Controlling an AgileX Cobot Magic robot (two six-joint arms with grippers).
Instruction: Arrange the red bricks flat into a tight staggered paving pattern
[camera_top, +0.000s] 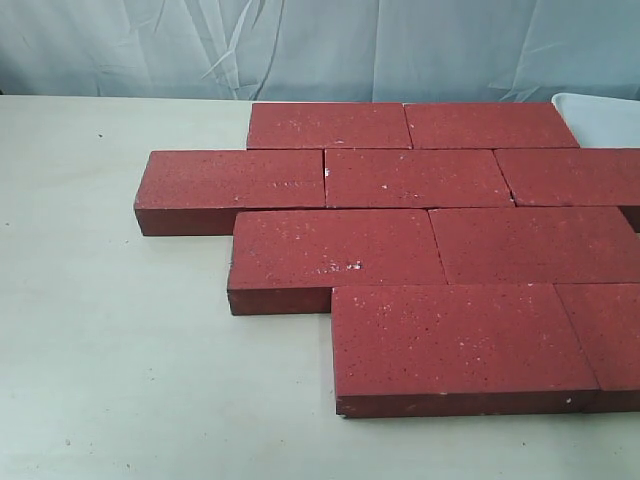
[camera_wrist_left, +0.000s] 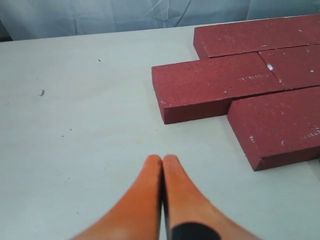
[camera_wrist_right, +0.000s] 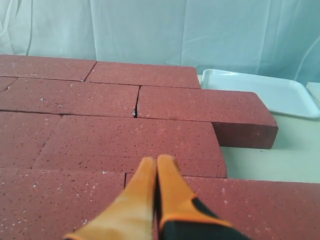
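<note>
Several red bricks (camera_top: 420, 178) lie flat on the table in staggered rows, edges touching, filling the right half of the exterior view. No gripper shows in that view. My left gripper (camera_wrist_left: 162, 159) is shut and empty above bare table, apart from the red bricks (camera_wrist_left: 215, 85) at the pattern's left end. My right gripper (camera_wrist_right: 156, 161) is shut and empty, hovering over the top faces of the red bricks (camera_wrist_right: 135, 140). A small chipped gap shows between two bricks (camera_wrist_right: 135, 111).
A white tray (camera_wrist_right: 260, 90) lies on the table just beyond the far right brick, and its corner (camera_top: 600, 115) shows in the exterior view. A pale cloth backdrop hangs behind. Bare white table (camera_top: 110, 330) lies left of and in front of the bricks.
</note>
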